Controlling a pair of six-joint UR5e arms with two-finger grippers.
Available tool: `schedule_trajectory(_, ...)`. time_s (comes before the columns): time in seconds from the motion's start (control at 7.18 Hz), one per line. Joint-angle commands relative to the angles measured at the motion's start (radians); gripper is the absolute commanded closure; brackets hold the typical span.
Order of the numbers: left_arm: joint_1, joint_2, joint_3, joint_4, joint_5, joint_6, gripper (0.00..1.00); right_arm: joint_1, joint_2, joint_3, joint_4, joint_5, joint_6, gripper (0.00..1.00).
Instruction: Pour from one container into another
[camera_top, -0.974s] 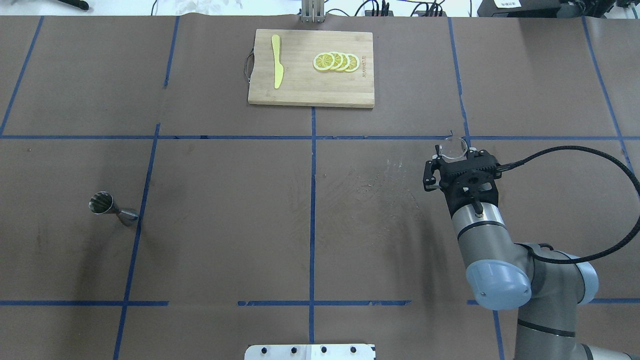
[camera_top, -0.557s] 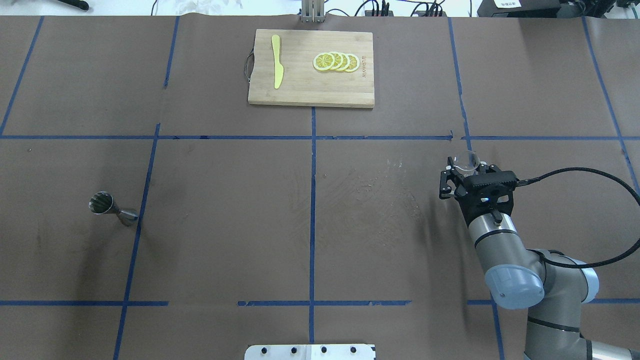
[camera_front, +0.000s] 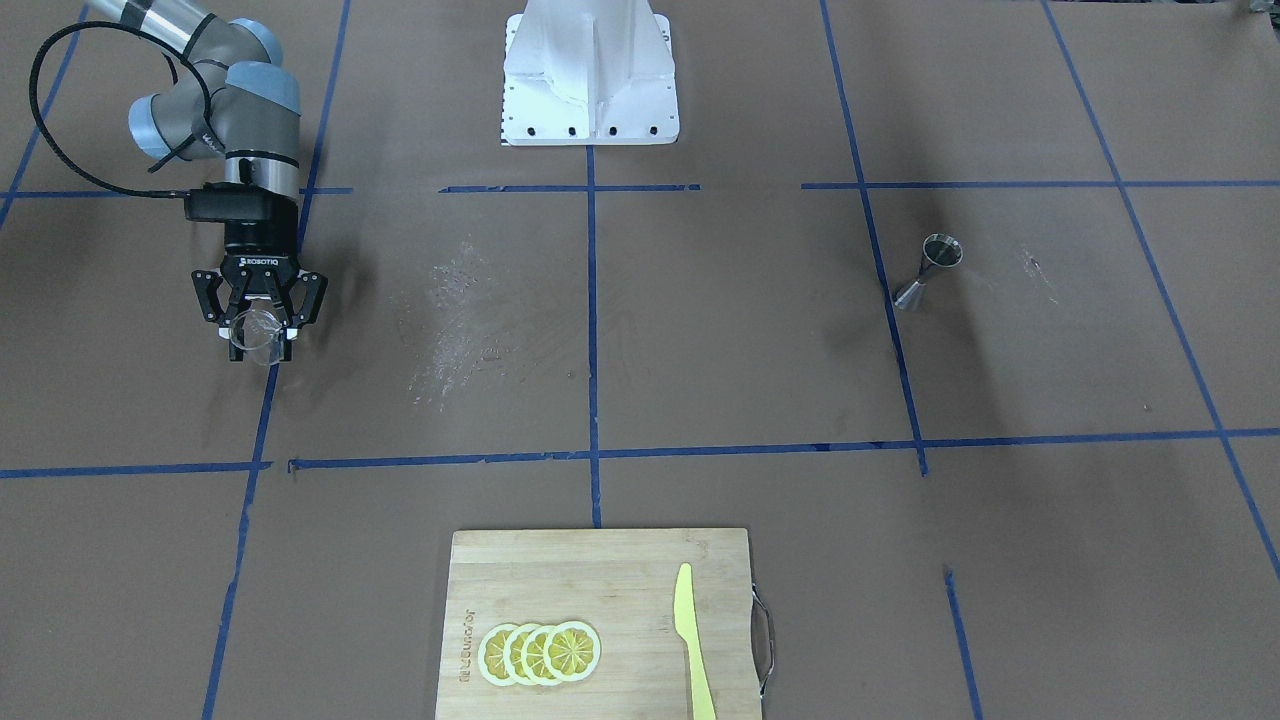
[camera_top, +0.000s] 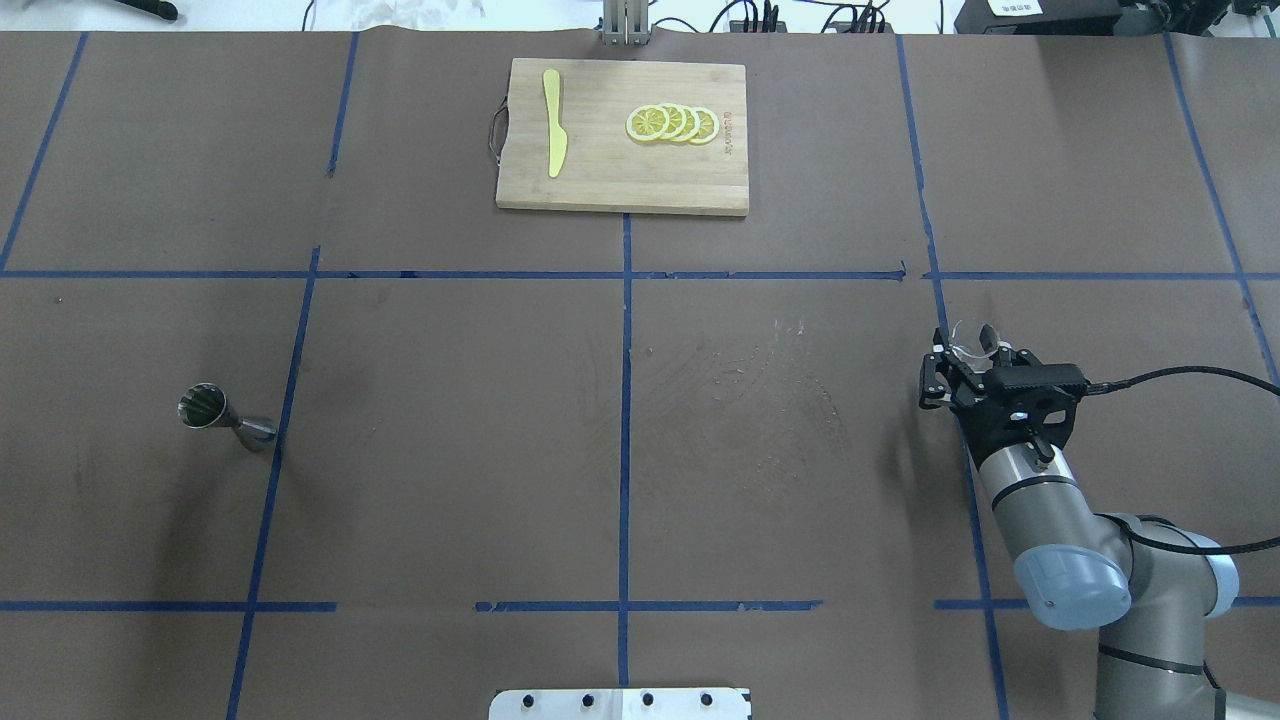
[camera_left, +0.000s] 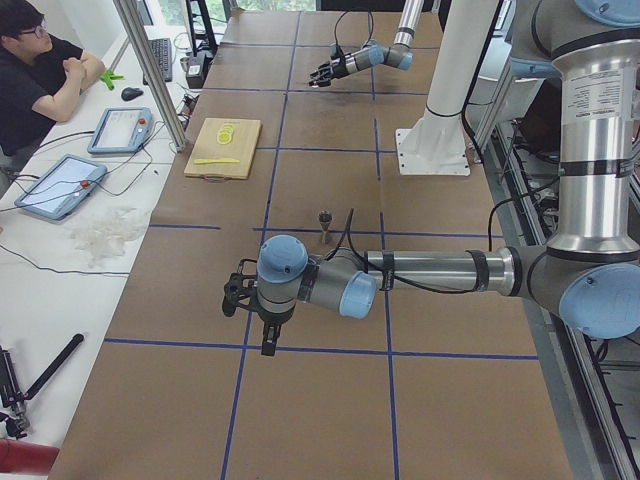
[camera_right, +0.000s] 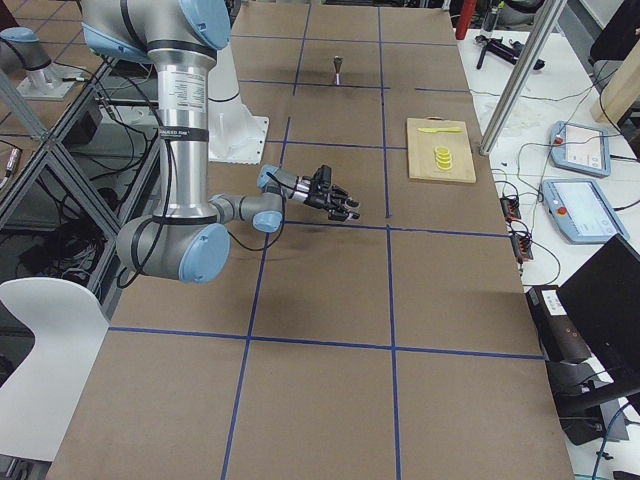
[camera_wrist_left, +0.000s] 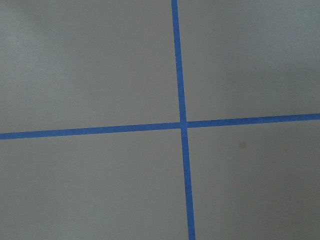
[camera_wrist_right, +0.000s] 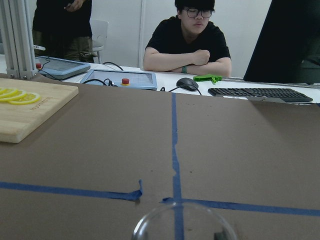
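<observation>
Right gripper (camera_front: 258, 342) was clamped on the clear cup (camera_front: 250, 332), one finger on each side of it. This sat in the left middle of the front-facing view, just left of a blue tape line. In the overhead view the same gripper (camera_top: 965, 342) was at right middle with the cup (camera_top: 960, 346) barely visible between the fingers. The cup looked lifted off the paper, though its height could not be judged. Its round rim faced the front camera. Contents were not readable.

The right wrist view showed only the cup rim (camera_wrist_right: 182, 222) at bottom centre, with a tape crossing just beyond it. A seated person (camera_wrist_right: 187, 40) was at the desk behind, next to a keyboard (camera_wrist_right: 260, 93).

The steel jigger (camera_front: 928, 270) stood upright at the right middle of the front view, just beside a tape line. In the overhead view the jigger (camera_top: 225, 418) was at left middle, well apart from the cup, with most of the table width between them.

Left gripper (camera_left: 234, 297) showed only in the left side view, well above the paper near the bottom centre. I could not tell whether its fingers were apart or together. Its wrist camera saw only a tape cross (camera_wrist_left: 183, 124).

The cutting board (camera_top: 600, 175) was at top centre of the overhead view. It carried the lemon slices (camera_top: 672, 123) and a yellow knife (camera_top: 553, 125). Pale scuff marks (camera_front: 450, 320) lay on the paper between the cup and the centre tape line.
</observation>
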Motion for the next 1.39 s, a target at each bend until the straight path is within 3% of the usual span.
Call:
schedule_trajectory(0.0,0.001,-0.001,0.0,0.0,0.0,0.0,0.0,-0.031,-0.048,-0.002,0.053,-0.044,0.016,1.0)
schedule_trajectory(1.11,0.001,-0.002,0.0,-0.002,0.0,0.0,0.0,-0.087,-0.036,-0.069,0.054,-0.068,0.058,0.97)
schedule_trajectory(1.25,0.001,-0.002,0.0,-0.002,0.0,0.0,0.0,-0.087,-0.036,-0.071,0.054,-0.068,0.06,0.92)
